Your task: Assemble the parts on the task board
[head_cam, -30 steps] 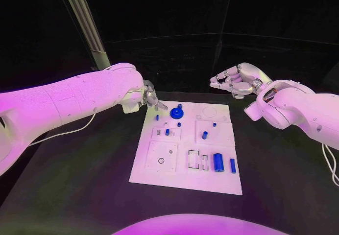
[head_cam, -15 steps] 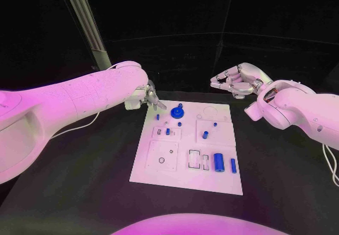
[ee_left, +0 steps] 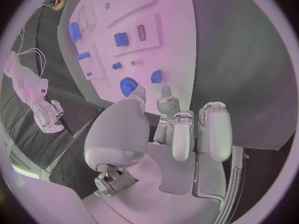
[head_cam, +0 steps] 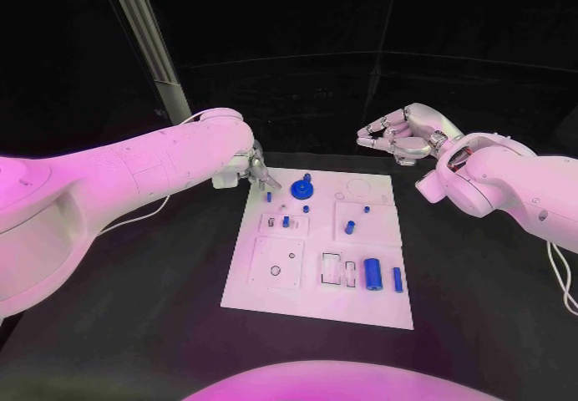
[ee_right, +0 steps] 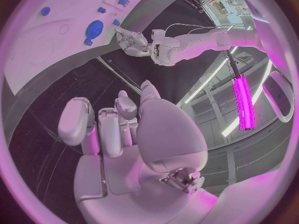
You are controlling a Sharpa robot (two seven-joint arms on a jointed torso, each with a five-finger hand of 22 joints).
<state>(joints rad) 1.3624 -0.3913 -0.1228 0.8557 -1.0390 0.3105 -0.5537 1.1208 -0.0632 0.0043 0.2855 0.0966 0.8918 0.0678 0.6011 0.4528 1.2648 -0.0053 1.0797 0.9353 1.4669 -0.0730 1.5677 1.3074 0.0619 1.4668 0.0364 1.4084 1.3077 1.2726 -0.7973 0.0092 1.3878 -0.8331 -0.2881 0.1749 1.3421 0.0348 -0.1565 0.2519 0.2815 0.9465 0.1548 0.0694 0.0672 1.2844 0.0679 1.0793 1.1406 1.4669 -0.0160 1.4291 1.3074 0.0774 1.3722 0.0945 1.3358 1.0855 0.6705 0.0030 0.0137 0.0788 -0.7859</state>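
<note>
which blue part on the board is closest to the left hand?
The small blue peg at the board's far left corner, just off the left hand. The blue gear sits farther right.

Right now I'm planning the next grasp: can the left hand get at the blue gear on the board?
Probably yes. The left hand hovers at the task board's far left corner, beside the blue gear, with nothing between them.

The black table (head_cam: 144, 276) carries the white task board (head_cam: 362, 311), lying flat at its middle.
</note>
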